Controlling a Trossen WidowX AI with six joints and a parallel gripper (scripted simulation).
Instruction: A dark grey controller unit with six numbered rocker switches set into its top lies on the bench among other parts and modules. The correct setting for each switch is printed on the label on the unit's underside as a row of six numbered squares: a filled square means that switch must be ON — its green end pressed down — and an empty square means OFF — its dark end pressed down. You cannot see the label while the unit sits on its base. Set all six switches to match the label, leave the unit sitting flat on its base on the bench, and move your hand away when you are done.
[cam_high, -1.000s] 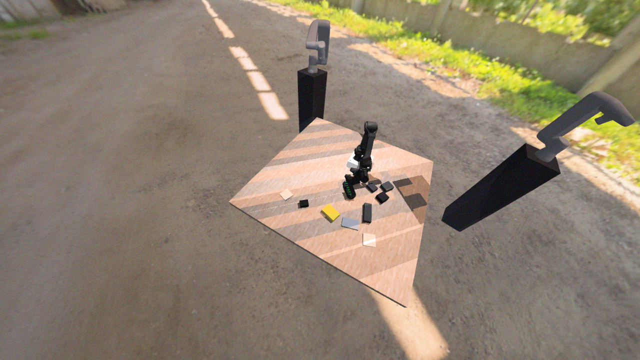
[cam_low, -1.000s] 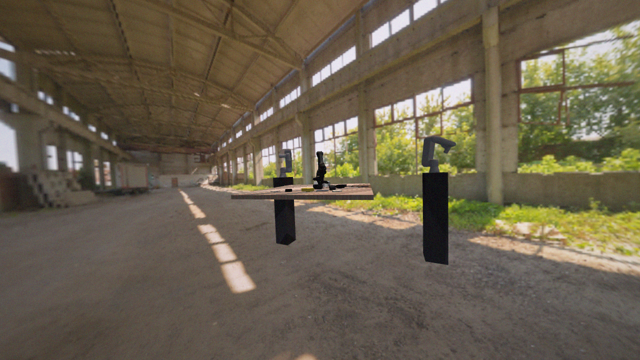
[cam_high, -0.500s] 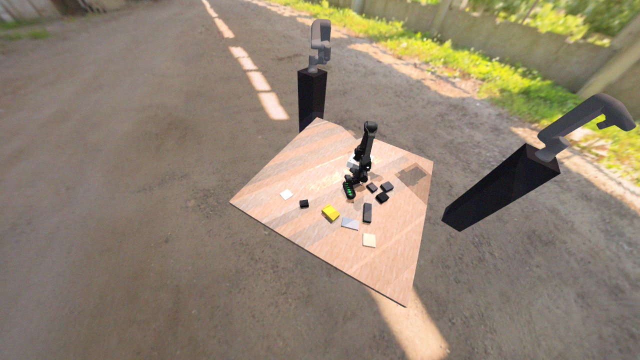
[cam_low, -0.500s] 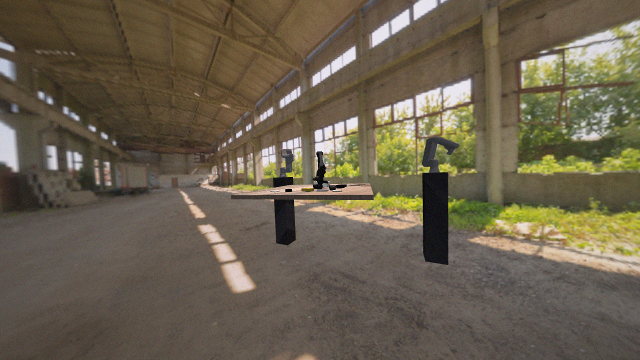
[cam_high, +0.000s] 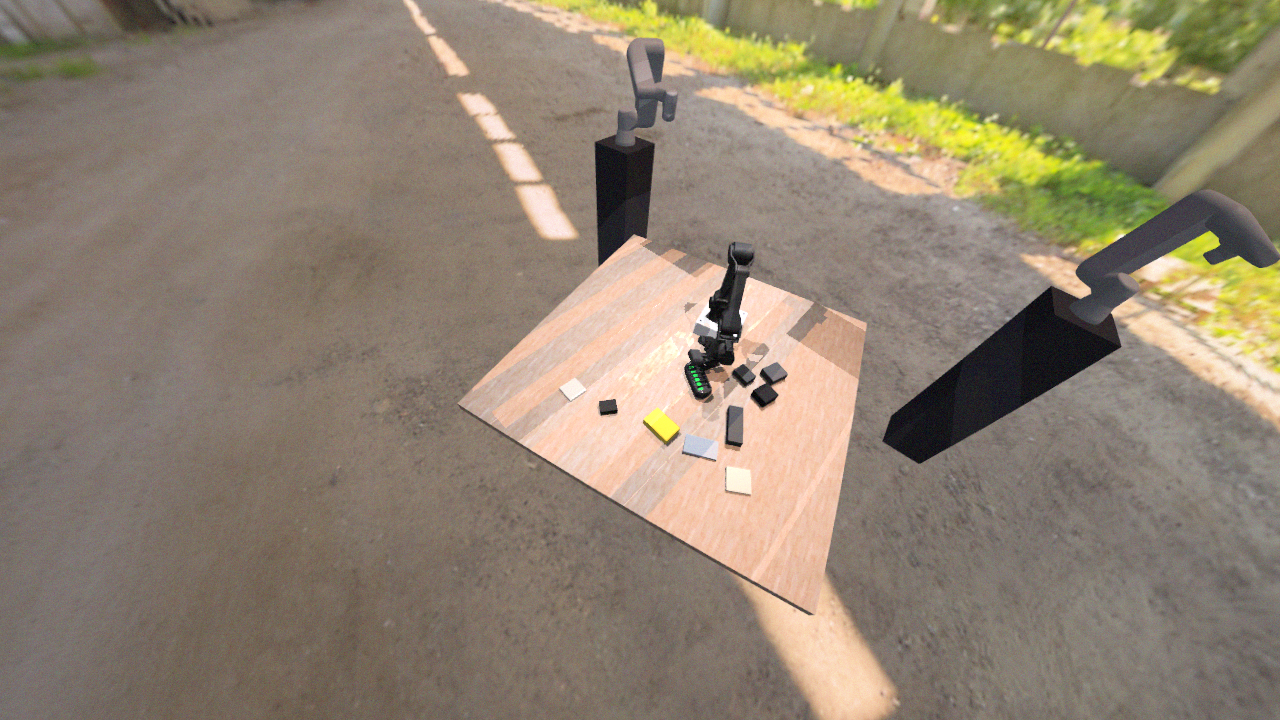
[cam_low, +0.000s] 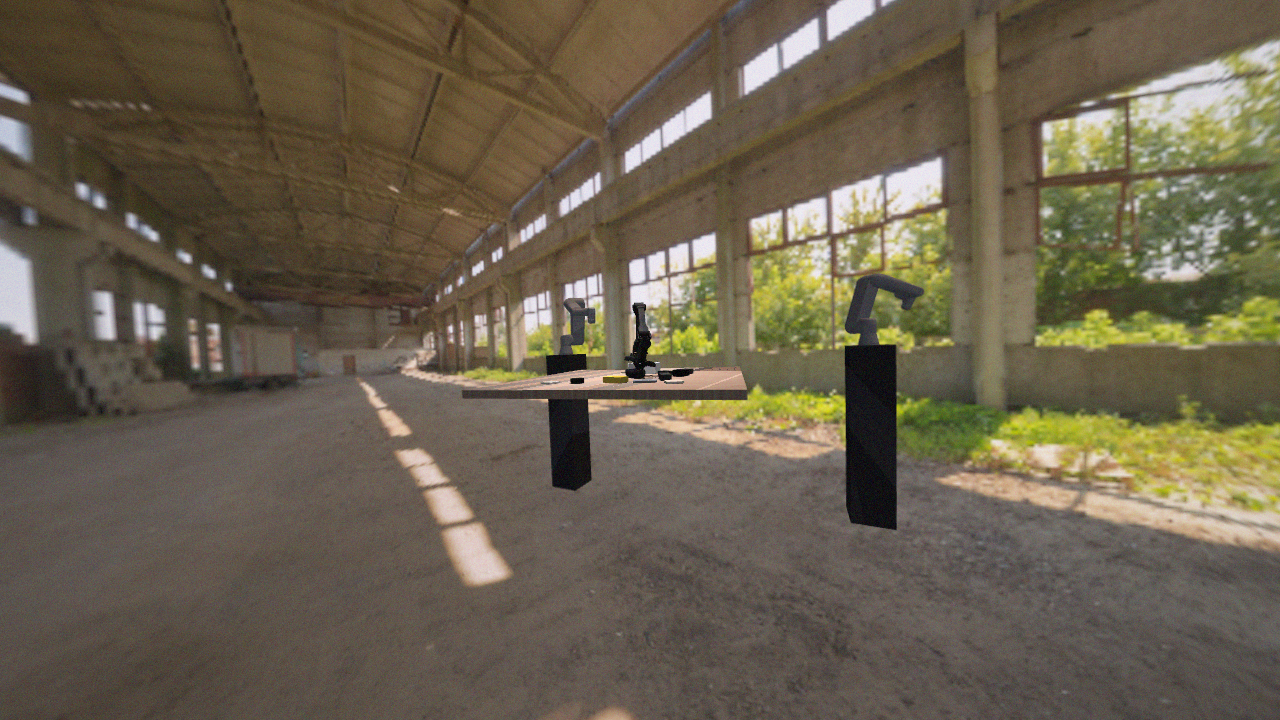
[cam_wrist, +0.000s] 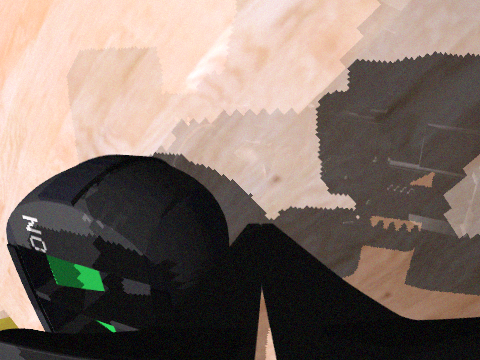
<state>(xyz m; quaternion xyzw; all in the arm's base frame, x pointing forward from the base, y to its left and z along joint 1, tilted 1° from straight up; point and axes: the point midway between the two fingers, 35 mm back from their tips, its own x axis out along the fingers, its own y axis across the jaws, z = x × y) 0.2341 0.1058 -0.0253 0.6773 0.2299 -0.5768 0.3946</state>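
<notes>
My gripper (cam_high: 694, 358) (cam_wrist: 259, 235): closed, empty | controller unit (cam_high: 694, 382) (cam_wrist: 165, 210): switches up on the bench (cam_high: 554, 447) (cam_low: 501, 394), right beside my fingertips | handling: probably rigid, light, slick-shelled; I'd grip across its narrow sides, clear of the rockers, and press gently

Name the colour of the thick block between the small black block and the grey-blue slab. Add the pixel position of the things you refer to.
Yellow (cam_high: 661, 425) (cam_low: 614, 378); top view.

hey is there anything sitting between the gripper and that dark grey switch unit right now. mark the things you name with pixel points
Nothing visible stands between them: the shut gripper (cam_wrist: 259, 235) is right beside the dark grey switch unit (cam_high: 698, 380) (cam_wrist: 125, 225). Whether they touch, I can't tell.
</notes>
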